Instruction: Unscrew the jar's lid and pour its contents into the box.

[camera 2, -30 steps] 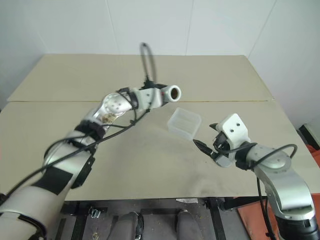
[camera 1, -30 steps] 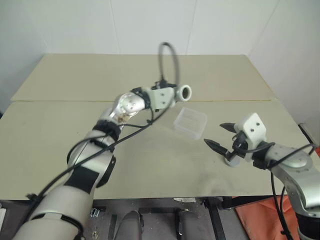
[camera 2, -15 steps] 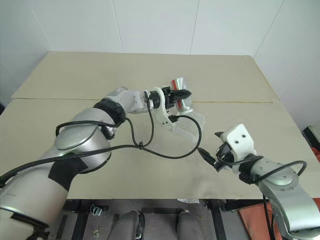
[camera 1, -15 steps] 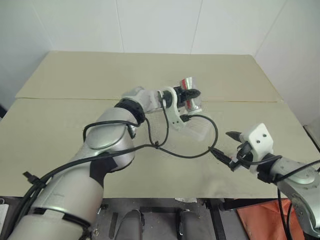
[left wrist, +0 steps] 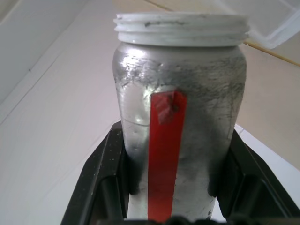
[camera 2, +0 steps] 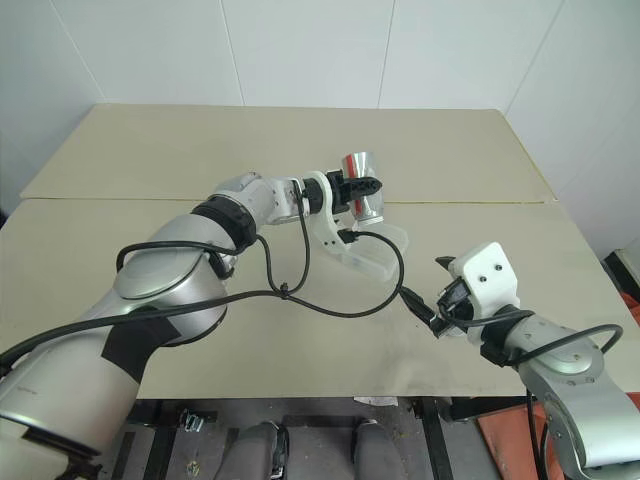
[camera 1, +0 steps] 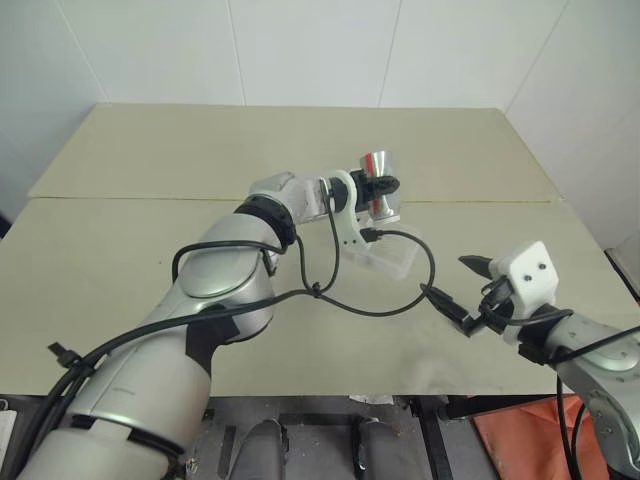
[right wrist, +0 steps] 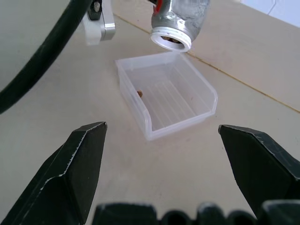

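While gripped, jar [right wrist: 180,18] mouth-down over box [right wrist: 167,96]

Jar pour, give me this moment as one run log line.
left gripper: shut on jar, lid off, mouth down over box | box: one small brown bit inside | right gripper: open, empty, beside box

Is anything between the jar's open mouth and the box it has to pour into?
Nothing visible. The jar, uncapped and tipped mouth-down in the left gripper, hangs over the box's far edge with open air beneath.
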You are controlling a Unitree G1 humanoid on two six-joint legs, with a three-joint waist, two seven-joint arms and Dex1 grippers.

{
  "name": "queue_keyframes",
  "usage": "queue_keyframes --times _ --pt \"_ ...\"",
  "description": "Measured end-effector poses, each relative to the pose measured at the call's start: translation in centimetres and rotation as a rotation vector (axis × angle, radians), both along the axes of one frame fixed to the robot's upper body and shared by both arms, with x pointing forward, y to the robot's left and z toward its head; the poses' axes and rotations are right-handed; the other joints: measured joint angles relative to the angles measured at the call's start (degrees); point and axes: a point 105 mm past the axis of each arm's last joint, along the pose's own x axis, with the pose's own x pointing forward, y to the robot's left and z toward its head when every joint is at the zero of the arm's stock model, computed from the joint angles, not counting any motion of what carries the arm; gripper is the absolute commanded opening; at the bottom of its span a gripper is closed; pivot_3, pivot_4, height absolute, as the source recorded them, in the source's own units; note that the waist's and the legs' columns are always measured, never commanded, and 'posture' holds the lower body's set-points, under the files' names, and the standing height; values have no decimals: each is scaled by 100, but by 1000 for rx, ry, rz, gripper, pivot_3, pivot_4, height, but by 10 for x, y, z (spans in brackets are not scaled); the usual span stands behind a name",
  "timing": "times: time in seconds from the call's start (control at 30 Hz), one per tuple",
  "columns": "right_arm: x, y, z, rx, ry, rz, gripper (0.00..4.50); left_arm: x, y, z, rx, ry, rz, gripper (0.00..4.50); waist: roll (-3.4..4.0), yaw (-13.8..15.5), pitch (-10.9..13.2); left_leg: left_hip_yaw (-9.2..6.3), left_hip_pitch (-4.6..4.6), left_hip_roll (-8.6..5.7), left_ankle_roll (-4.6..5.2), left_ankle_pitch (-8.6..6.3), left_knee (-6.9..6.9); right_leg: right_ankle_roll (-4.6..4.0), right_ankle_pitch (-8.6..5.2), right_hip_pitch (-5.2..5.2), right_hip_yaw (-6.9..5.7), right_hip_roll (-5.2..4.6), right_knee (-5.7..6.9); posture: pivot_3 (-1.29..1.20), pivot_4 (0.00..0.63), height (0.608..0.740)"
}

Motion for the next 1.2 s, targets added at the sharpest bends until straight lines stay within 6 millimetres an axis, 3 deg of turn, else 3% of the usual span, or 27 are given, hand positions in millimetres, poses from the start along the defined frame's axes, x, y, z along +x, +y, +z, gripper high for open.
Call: queue_keyframes --times 0.1,0.2,0.33,0.43,0.5,0.67,0.8,0.9,1.03,1.2 --pt "4 -1 2 -6 -4 -3 4446 7 6 13 -314 232 127 1947 2 -9 -1 3 3 1 0 0 2 -9 5 0 1 0 4 0 150 740" --pt "6 -1 1 2 1 -2 4446 15 18 12 -727 646 238 1947 3 -22 -2 3 6 4 1 2 4 -15 9 0 2 2 15 0 150 740" --pt "6 5 -4 6 26 32 4446 21 41 17 -1226 1163 215 1947 4 -34 -2 2 7 2 0 3 17 -15 10 1 3 2 26 0 150 740" --pt "9 8 -2 10 20 46 4446 20 56 19 -1422 1381 111 1947 4 -52 -3 -1 24 1 1 3 22 -14 10 23 4 2 30 0 150 740" --pt "12 11 -3 17 22 60 4446 19 67 10 -1510 1469 66 1947 5 -64 -3 -2 62 1 1 3 20 -13 9 63 4 2 24 0 150 740" --pt "17 17 -9 28 53 104 4446 11 93 -38 -1622 1526 84 1947 6 -107 -4 -2 77 1 -3 5 22 -11 12 72 8 2 33 0 150 740" --pt "24 18 -8 23 47 112 4446 -4 101 -77 -1744 1553 93 1947 5 -118 -4 -3 78 2 -4 6 25 -12 12 72 10 2 38 0 150 740" --pt "23 23 -12 18 63 140 4446 -13 104 -88 -1779 1522 101 1947 6 -124 -4 -3 80 1 -4 6 26 -12 12 71 11 3 44 0 150 740" --pt "22 25 -14 16 74 156 4446 -21 102 -89 -1823 1496 76 1947 5 -122 -4 -3 86 0 -5 7 29 -12 12 75 13 2 49 0 150 740" --pt "21 24 -16 8 80 153 4446 -23 107 -105 -1834 1436 178 1947 6 -143 -4 -6 107 -4 -3 8 29 -5 8 84 21 7 58 0 150 740"
